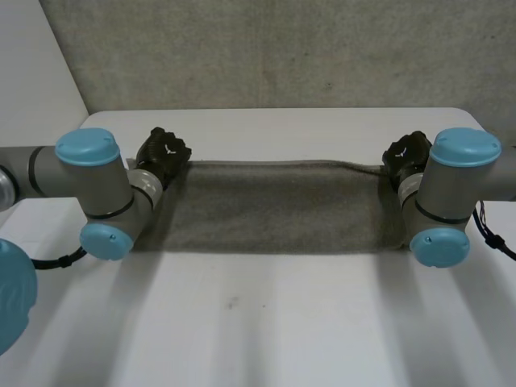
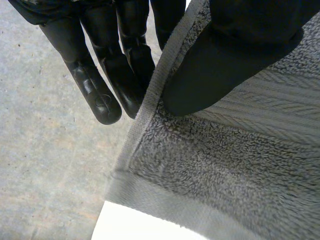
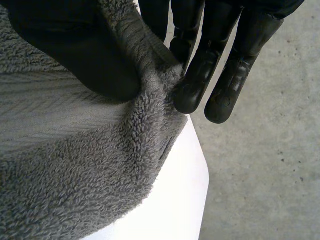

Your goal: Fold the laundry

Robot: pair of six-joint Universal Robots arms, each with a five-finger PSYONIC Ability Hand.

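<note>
Pinching far corners of the towel [image 1: 274, 211] — left hand [image 1: 164, 152] one end, right hand [image 1: 405, 153] opposite.

The towel [image 1: 274, 205] is grey all over. It has a band [image 2: 270, 100] of thin grey stripes near its edge. The table [image 1: 266, 322] is white. The left hand [image 1: 164, 155] and the right hand [image 1: 405, 155] are black. The arms [image 1: 109, 189] are grey with light-blue caps [image 1: 87, 147]. The wall [image 1: 266, 48] past the table's far edge is grey with small dark specks.
</note>
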